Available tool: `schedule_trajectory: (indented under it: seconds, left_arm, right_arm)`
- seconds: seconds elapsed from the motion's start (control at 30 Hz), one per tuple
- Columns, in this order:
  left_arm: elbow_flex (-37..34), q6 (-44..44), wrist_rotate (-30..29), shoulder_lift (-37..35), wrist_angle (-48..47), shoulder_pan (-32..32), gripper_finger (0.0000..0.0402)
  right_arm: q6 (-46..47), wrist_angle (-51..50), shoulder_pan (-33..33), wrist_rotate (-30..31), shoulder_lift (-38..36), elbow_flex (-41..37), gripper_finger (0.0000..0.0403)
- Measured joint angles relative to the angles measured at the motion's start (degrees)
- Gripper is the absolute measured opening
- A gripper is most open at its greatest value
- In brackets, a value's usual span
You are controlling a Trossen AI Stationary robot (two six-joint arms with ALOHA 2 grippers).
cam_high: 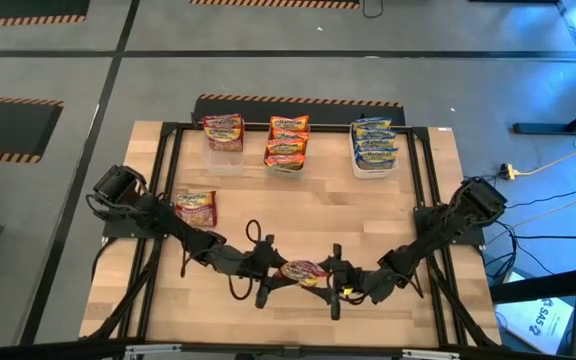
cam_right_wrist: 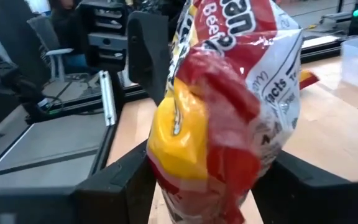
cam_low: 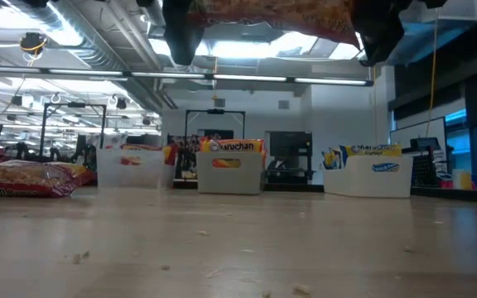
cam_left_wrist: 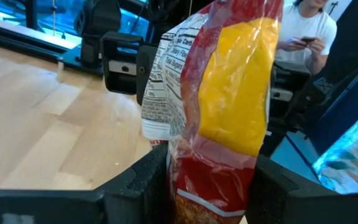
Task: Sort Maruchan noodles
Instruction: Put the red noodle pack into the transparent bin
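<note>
A red-and-yellow Maruchan noodle packet point(cam_high: 303, 270) hangs in the air over the table's near middle, between my two grippers. My left gripper point(cam_high: 276, 270) comes at it from the left and is shut on it; my right gripper point(cam_high: 332, 276) comes from the right and is also shut on it. In the low view the packet point(cam_low: 280, 18) shows at the top edge, high above the wood. A second red packet point(cam_high: 195, 207) lies flat on the table at the left. My left gripper pinches the packet's left end point(cam_left_wrist: 194, 186) between its two fingers point(cam_left_wrist: 140, 182), coming in about level from the table's left. The packet is clear of the table and stands on edge between the fingers, crumpled. My right gripper pinches the packet's right end point(cam_right_wrist: 188, 193) between its two fingers point(cam_right_wrist: 294, 180), coming in about level from the table's right. The packet is lifted clear and bulges, creased, out past the fingertips.
Three tubs stand along the far edge: the left one point(cam_high: 224, 140) holds red packets, the middle one point(cam_high: 286, 148) orange ones, the right one point(cam_high: 374, 150) blue ones. Bare wood point(cam_high: 308, 210) lies between the tubs and the grippers. A person point(cam_left_wrist: 303, 31) sits beyond the table.
</note>
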Motion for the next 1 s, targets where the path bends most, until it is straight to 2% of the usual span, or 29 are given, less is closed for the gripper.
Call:
schedule_trajectory:
  seconds: [0.17, 0.37, 0.47, 0.57, 0.67, 0.8, 0.9, 1.0]
  left_arm:
    - [0.00, 0.86, -0.71, 0.00, 0.58, 0.10, 0.0160]
    - [0.00, 1.78, -0.60, 0.07, -0.03, 0.12, 0.0163]
    - [0.00, 2.54, -0.11, 0.07, -0.29, 0.15, 0.0179]
    - [0.00, 3.25, 1.67, -0.24, -1.55, 0.21, 0.0205]
    - [0.07, 2.99, 5.07, -3.32, -7.50, 0.70, 0.0229]
    - [0.78, 2.90, 9.76, -10.23, -21.24, 1.73, 0.0237]
    - [2.09, 3.96, 10.31, -14.63, -30.81, 1.99, 0.0235]
    - [3.61, 6.47, 10.25, -16.74, -35.60, 2.98, 0.0234]
  right_arm:
    - [-0.09, 0.23, -0.37, 1.44, 0.00, 0.04, 0.0203]
    - [-0.32, -0.71, -0.36, 1.44, 0.00, 0.11, 0.0139]
    - [-0.34, -0.73, -0.28, 1.25, 0.00, 0.13, 0.0122]
    - [-0.34, -1.07, -0.27, 0.94, 0.00, 0.13, 0.0126]
    - [-0.32, -1.70, -0.28, 0.94, 0.00, 0.27, 0.0137]
    - [1.54, -4.99, -0.28, 0.24, 0.00, 0.24, 0.0130]
    - [3.49, -8.16, -0.40, -0.19, 0.00, 0.24, 0.0122]
    - [5.43, -10.91, -1.08, -0.49, 0.00, 0.22, 0.0122]
